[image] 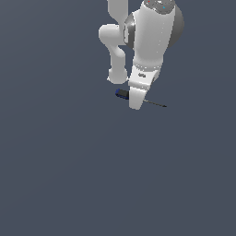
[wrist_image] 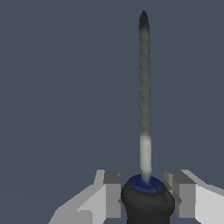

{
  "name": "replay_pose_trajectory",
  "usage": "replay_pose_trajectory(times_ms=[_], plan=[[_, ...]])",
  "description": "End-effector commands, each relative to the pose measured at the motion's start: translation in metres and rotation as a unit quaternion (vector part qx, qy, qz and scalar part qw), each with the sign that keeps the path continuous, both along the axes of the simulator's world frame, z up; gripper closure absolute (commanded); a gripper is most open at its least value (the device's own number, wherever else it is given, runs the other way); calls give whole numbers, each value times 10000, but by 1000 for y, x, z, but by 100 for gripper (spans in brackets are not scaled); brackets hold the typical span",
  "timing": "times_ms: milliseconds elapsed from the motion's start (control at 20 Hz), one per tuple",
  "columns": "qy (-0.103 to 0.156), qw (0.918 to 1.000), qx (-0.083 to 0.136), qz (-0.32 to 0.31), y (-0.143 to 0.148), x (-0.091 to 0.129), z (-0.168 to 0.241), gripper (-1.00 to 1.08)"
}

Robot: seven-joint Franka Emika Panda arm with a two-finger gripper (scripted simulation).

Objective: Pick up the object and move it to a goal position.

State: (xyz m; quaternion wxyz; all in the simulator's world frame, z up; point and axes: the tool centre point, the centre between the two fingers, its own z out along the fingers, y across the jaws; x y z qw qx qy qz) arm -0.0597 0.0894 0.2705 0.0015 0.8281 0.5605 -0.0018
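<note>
The object is a small screwdriver (image: 122, 94) with a black-and-blue handle (wrist_image: 147, 199) and a thin dark shaft (wrist_image: 145, 87). In the exterior view its shaft tip (image: 162, 105) points toward the exterior view's right. My gripper (image: 135, 104) comes down from above over the handle end and hides the middle of the tool. In the wrist view the two fingers (wrist_image: 113, 194) press against both sides of the handle, so the gripper (wrist_image: 147, 197) is shut on it. Whether the screwdriver rests on the floor or is raised cannot be told.
A plain dark grey surface (image: 69, 161) fills both views. The white arm (image: 152, 37) rises toward the top of the exterior view. Nothing else shows.
</note>
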Motion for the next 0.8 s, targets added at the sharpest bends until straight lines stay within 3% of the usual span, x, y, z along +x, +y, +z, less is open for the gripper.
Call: replay_pose_trajectory(times_ms=[0, 400, 750], plan=[[-2, 10000, 1, -1, 16, -11, 24, 108], [-3, 10000, 13, -1, 59, -37, 86, 108], [-5, 10000, 19, -5, 78, -47, 115, 108]])
